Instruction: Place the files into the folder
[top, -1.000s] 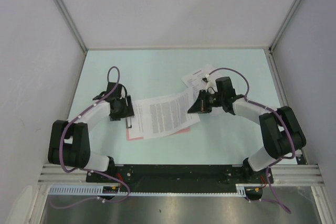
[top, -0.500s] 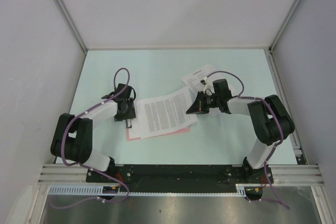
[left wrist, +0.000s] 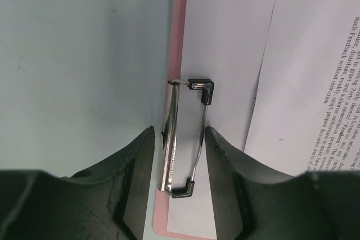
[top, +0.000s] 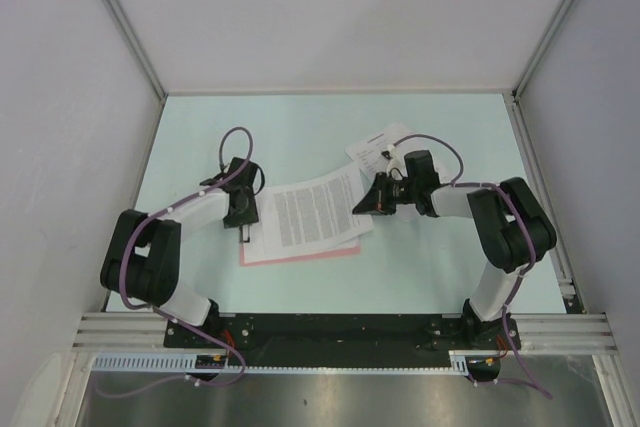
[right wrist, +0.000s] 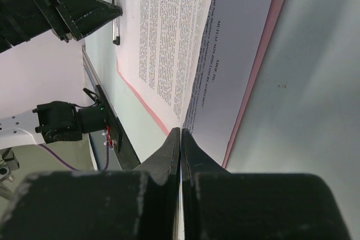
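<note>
The flat pink rectangular folder [top: 300, 253] lies at the middle of the pale green surface [top: 330, 127], its long sides running from 9 to 3 o'clock; only a thin pink strip shows along its 6 o'clock edge, because the white paper sheets printed with dense black text [top: 315, 212] cover nearly all of it; the stack sits slightly askew on the board. A small metal clip [left wrist: 170, 139] is fixed at the folder's 9 o'clock short edge, its flat plate lying along that edge and its wire handle folded down over blank white paper.

The left tool [left wrist: 179, 133] is at the folder's 9 o'clock end, about half open; its two dark fingers [left wrist: 138, 172] straddle the clip, one on each side; a sliver of pink shows between one finger and the plate, while the other finger is just beside the wire handle; whether it touches the handle I cannot tell; it has hold of nothing.

The right tool [right wrist: 180, 133] is at the stack's 3 o'clock end, its fingers pressed fully together on the edge of the top sheet [right wrist: 169, 26]; that sheet is raised a little there and casts a shadow on the lower sheet [right wrist: 230, 54], which lies flat on the pink board.

A loose white printed sheet [top: 378, 147] lies on the surface at 1 o'clock from the folder, just beyond the right tool.
</note>
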Action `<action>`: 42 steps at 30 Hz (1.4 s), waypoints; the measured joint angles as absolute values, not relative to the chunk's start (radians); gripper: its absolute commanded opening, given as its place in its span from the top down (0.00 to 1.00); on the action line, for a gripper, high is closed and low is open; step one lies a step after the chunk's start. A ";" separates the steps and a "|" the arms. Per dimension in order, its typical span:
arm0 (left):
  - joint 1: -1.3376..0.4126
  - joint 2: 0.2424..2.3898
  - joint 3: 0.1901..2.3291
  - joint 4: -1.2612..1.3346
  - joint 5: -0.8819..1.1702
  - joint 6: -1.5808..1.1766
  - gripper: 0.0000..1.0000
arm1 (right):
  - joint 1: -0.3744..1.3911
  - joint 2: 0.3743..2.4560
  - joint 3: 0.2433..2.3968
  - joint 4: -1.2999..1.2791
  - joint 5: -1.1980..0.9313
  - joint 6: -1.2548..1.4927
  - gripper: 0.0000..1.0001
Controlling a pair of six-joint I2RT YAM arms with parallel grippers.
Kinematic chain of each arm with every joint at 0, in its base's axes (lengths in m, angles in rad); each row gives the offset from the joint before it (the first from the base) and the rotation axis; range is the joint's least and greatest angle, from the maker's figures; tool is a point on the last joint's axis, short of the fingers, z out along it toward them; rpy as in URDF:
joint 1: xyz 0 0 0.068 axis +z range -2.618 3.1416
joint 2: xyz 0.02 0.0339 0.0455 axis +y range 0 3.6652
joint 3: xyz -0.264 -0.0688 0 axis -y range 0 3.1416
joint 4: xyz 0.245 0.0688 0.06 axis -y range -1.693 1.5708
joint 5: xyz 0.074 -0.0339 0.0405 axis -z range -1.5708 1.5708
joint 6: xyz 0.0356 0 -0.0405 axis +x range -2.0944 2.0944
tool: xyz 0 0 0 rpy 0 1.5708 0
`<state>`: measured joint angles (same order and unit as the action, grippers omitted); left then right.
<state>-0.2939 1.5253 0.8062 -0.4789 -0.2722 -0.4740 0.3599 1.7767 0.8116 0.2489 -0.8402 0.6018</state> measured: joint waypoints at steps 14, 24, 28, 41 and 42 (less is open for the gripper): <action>-0.299 1.571 0.847 -0.479 -0.255 -0.457 0.88 | 0.405 1.835 0.833 0.318 -0.841 0.640 1.00; -0.296 1.538 0.832 -0.421 -0.167 -0.409 1.00 | 0.408 1.874 0.834 0.337 -0.835 0.653 1.00; -0.284 1.527 0.804 -0.390 -0.119 -0.411 1.00 | 0.408 1.873 0.838 0.295 -0.779 0.646 1.00; -0.271 1.406 0.792 -0.456 -0.079 -0.427 0.45 | 0.359 1.872 0.838 0.228 -0.727 0.617 1.00; -0.269 1.391 0.794 -0.464 -0.078 -0.427 0.44 | 0.350 1.872 0.838 0.226 -0.727 0.612 1.00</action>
